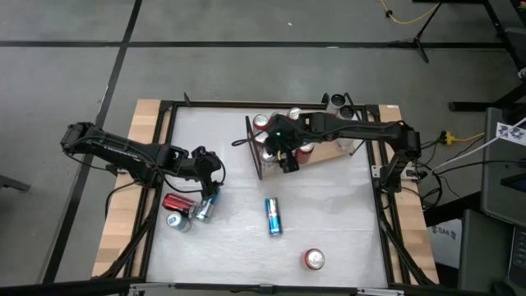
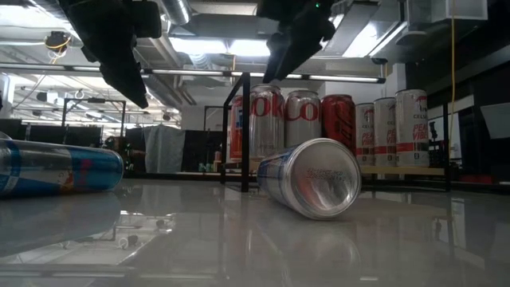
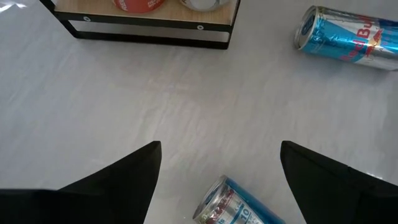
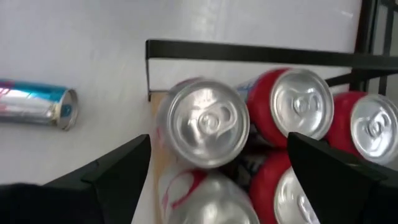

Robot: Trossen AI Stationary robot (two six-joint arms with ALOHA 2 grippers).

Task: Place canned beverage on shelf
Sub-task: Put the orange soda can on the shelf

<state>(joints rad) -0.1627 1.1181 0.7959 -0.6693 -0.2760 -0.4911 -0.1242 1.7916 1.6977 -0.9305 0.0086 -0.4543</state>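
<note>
cans fill this scene, and from the high view several stand upright in a cluster on the shelf (image 1: pixel 325 153), a light wood board lying slantwise toward the far side of the white table (image 1: pixel 329 222), with its dark rail at the end nearer the table's middle. the right gripper (image 1: pixel 289 164) hangs over that rail end of the shelf, just above the cans there. the left gripper (image 1: pixel 207 187) sits over the table's left part, close above a blue and silver can (image 1: pixel 203 208) lying beside a red can (image 1: pixel 177 202) and another small can (image 1: pixel 176 220). a blue can (image 1: pixel 274 216) lies alone near the middle, and a red can (image 1: pixel 314 260) stands apart toward the near edge. in the low view the lying blue can (image 2: pixel 315 177) points its silver end at the camera, with the row of upright cans (image 2: pixel 319 127) on the shelf behind it, and both arms come down from above. in the left wrist view the left gripper's fingers (image 3: pixel 124 180) stand apart with nothing between them, a blue and silver can (image 3: pixel 233 205) lying on the table just below the gap; the shelf's rail edge (image 3: pixel 149 34) and the lone blue can (image 3: pixel 348 40) lie farther off. in the right wrist view the right gripper's fingers (image 4: pixel 112 177) are spread wide and hold nothing, hovering over the silver tops of the shelved cans (image 4: pixel 205 124).
</note>
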